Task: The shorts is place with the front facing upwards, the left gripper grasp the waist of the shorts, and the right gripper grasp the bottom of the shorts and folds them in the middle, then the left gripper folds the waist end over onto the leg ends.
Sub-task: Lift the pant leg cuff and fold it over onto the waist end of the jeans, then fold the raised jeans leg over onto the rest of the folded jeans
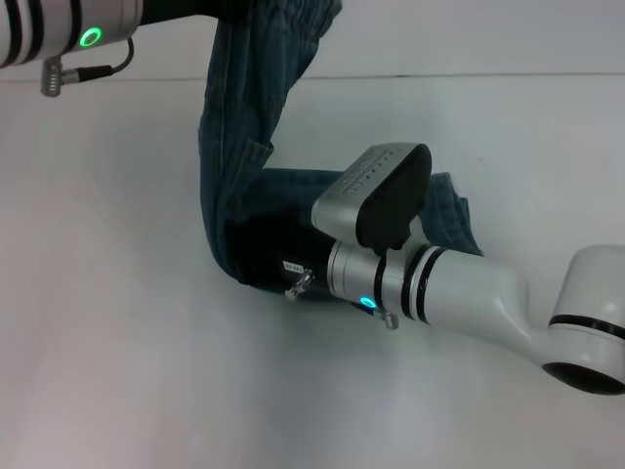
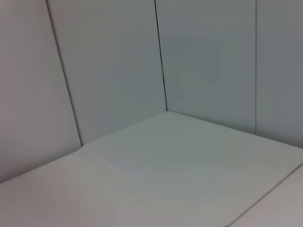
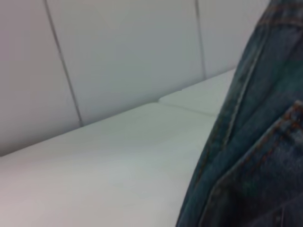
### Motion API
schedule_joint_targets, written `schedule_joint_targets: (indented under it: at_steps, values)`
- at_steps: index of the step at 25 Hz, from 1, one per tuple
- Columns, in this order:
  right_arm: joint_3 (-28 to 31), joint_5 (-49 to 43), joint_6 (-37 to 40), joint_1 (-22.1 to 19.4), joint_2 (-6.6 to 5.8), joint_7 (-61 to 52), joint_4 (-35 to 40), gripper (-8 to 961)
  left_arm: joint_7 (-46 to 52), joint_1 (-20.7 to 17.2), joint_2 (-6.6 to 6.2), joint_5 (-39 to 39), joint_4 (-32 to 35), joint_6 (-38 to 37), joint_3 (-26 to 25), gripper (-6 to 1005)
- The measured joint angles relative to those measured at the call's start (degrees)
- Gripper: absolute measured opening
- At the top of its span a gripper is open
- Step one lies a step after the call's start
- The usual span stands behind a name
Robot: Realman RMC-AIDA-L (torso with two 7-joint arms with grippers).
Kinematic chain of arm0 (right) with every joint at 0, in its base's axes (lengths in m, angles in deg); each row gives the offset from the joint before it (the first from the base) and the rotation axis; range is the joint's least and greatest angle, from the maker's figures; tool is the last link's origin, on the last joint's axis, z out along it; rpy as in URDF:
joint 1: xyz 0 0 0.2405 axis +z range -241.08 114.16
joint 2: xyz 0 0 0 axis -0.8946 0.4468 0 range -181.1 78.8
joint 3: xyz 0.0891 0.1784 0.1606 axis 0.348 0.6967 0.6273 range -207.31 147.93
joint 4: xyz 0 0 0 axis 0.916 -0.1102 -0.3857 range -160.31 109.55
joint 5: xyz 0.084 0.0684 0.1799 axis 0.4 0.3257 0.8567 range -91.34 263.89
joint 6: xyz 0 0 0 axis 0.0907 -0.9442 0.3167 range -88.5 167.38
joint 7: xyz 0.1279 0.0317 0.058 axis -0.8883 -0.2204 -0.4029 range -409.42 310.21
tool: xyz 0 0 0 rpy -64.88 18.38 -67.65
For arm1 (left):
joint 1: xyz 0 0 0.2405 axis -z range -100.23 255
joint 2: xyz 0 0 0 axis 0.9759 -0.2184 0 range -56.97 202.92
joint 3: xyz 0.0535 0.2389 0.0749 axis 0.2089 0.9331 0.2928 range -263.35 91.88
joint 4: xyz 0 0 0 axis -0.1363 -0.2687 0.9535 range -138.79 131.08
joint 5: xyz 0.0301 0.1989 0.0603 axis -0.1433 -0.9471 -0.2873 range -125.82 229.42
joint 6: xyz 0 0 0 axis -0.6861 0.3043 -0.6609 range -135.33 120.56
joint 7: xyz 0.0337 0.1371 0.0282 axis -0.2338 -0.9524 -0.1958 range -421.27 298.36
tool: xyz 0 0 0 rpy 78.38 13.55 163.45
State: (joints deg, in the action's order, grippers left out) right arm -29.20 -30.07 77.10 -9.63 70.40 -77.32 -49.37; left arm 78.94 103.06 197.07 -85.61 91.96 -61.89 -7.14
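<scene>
The blue-green denim shorts (image 1: 239,147) hang as a long strip from the top edge of the head view down to the white table (image 1: 117,322). Their upper, gathered end (image 1: 293,15) is raised beside the black end of my left arm (image 1: 59,34), and my left gripper (image 1: 186,8) is shut on it at the frame edge. The lower part bends onto the table and runs under my right wrist (image 1: 381,195). My right gripper (image 1: 283,272), black with a small white label, sits low against the dark fold. The right wrist view shows denim seams (image 3: 255,142) close up.
More denim (image 1: 451,217) lies on the table behind the right wrist. The left wrist view holds only the table surface (image 2: 156,165) and grey wall panels (image 2: 113,61). The right arm (image 1: 508,303) comes in from the lower right.
</scene>
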Motion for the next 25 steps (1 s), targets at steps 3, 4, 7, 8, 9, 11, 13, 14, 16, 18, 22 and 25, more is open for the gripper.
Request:
schedule_joint_targets:
  at_steps: [3, 4, 7, 8, 9, 11, 13, 14, 16, 18, 22, 25]
  values:
    - [1.93, -1.65, -0.39, -1.69, -0.32, -0.44, 0.1, 29, -0.04, -0.19, 0.0, 0.03, -0.34, 0.0, 0.09, 131]
    - [2.52, -1.64, -0.16, -2.56, -0.47, -0.43, 0.55, 29, -0.06, -0.46, 0.04, 0.04, -0.39, 0.02, 0.29, 131]
    - [6.14, -1.47, 2.64, -6.96, -0.84, -0.36, 4.11, 29, -0.32, -1.39, 0.17, 0.56, -0.4, 0.34, 1.2, 131]
    - [7.98, -1.42, 4.53, -8.98, -0.93, -0.41, 5.83, 29, -0.68, -1.84, 0.19, 1.09, -0.4, 0.5, 1.64, 131]
    - [10.33, -1.37, 7.97, -11.52, -1.12, -0.83, 7.6, 29, -1.37, -2.41, 0.22, 2.04, -0.47, 0.6, 2.18, 131]
    - [13.91, -1.39, 13.87, -15.19, -1.4, -1.78, 10.19, 29, -2.43, -2.93, 0.26, 3.5, -0.9, 0.6, 2.69, 130]
    - [18.24, -1.41, 21.52, -18.7, -1.64, -3.8, 13.52, 29, -3.01, -3.18, 0.27, 5.35, -1.91, 0.59, 3.6, 128]
    - [19.99, -1.39, 24.44, -19.74, -1.73, -4.79, 14.76, 29, -3.11, -3.23, 0.25, 6.12, -2.53, 0.6, 4.33, 128]
    - [23.8, -1.37, 28.86, -21.36, -1.81, -7.43, 17.25, 30, -3.34, -3.16, 0.24, 7.38, -4.31, 0.89, 6.22, 130]
    - [27.21, -1.34, 31.1, -22.15, -1.85, -9.46, 18.85, 30, -4.17, -2.94, 0.23, 9.19, -6.8, 1.79, 8.52, 136]
    - [35.19, -0.01, 33.55, -24.38, -1.81, -11.44, 19.41, 30, -7.5, -2.6, 0.34, 16.37, -12.36, 5.32, 14.05, 147]
    - [38.94, 0.91, 33.57, -25.11, -1.8, -13.34, 19.92, 29, -11.0, -1.88, 0.39, 21.24, -16.76, 7.54, 17.86, 156]
